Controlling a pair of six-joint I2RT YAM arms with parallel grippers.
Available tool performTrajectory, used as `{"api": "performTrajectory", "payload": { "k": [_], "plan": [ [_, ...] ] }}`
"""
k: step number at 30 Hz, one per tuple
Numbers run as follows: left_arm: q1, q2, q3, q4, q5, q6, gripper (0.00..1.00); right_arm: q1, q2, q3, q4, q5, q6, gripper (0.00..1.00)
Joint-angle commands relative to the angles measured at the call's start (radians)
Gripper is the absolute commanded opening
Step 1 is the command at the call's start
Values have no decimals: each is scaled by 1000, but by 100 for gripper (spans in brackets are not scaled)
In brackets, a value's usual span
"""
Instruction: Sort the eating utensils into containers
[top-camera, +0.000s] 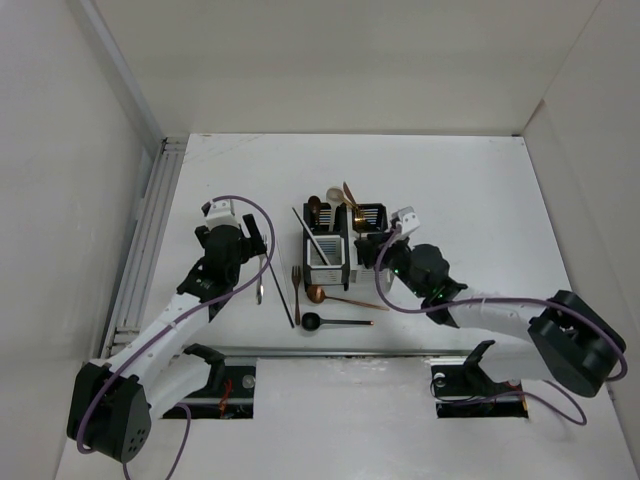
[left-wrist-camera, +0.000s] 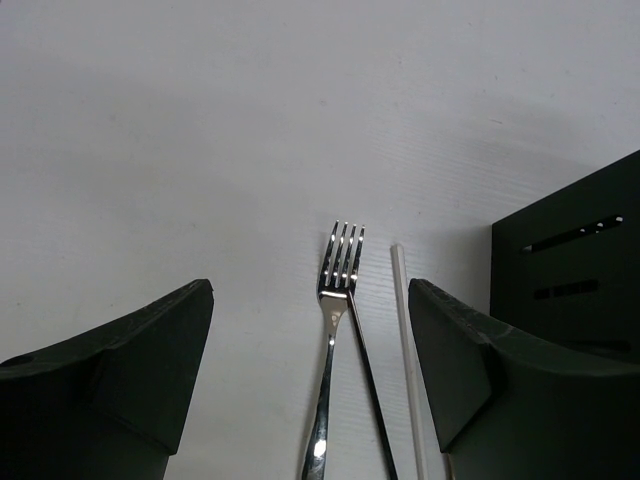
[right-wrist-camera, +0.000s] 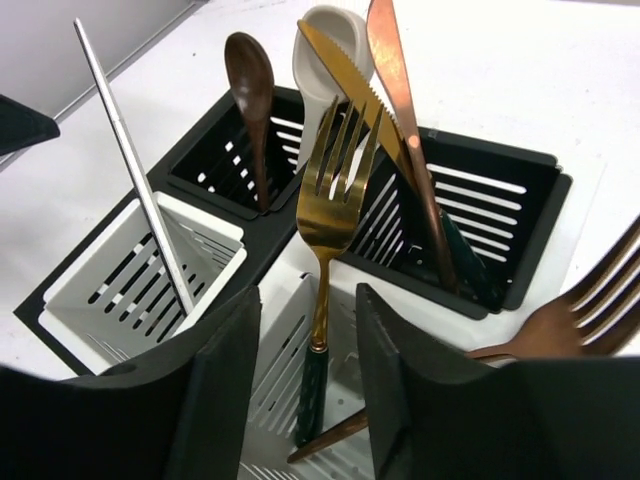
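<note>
The containers (top-camera: 340, 243) stand in a block at the table's middle. In the right wrist view a gold fork (right-wrist-camera: 335, 200) with a dark handle stands in the near white compartment (right-wrist-camera: 290, 330), between the fingers of my right gripper (right-wrist-camera: 308, 380), which is open and clear of it. A copper fork (right-wrist-camera: 580, 310) leans in the same compartment. A gold knife (right-wrist-camera: 350, 85) and a copper knife (right-wrist-camera: 395, 90) stand in a black compartment (right-wrist-camera: 500, 230). My left gripper (left-wrist-camera: 310, 370) is open, low over a silver fork (left-wrist-camera: 335, 330), a black chopstick (left-wrist-camera: 370, 390) and a white chopstick (left-wrist-camera: 405, 350).
A brown spoon (right-wrist-camera: 252, 90) and a white spoon (right-wrist-camera: 330, 35) stand in the far black compartment; a silver chopstick (right-wrist-camera: 130, 160) stands in the left white one. On the table in front lie a copper fork (top-camera: 296, 290), a copper spoon (top-camera: 340, 297) and a black spoon (top-camera: 335, 322).
</note>
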Motion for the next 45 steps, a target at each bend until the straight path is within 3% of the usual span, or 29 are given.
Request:
{"api": "performTrajectory", "payload": {
  "k": [1,7,11,16,19,22,26,30,35,45],
  "plan": [
    [3,-3,22,16,-15,8,77,7,-50,-7,9,-9,7,49],
    [3,-3,22,16,8,-1,74,7,-206,20,-100,17,-18,56],
    [3,47,48,-33,82,46,67,7,-323,198,-353,123,-56,59],
    [24,144,212,-162,186,234,60,7,-360,411,-730,307,-78,64],
    [36,248,364,-303,224,302,59,7,-360,497,-827,353,-96,64],
    [64,375,505,-484,322,312,59,7,-360,530,-837,341,-128,64],
    [64,497,535,-679,389,295,54,7,-382,530,-837,332,-128,64],
    [73,558,535,-688,347,234,42,7,-444,493,-837,350,-147,64],
    [98,678,556,-739,335,137,39,7,-515,456,-837,364,-180,64],
    [87,770,556,-728,379,146,43,7,-615,395,-837,442,-219,64]
  ]
}}
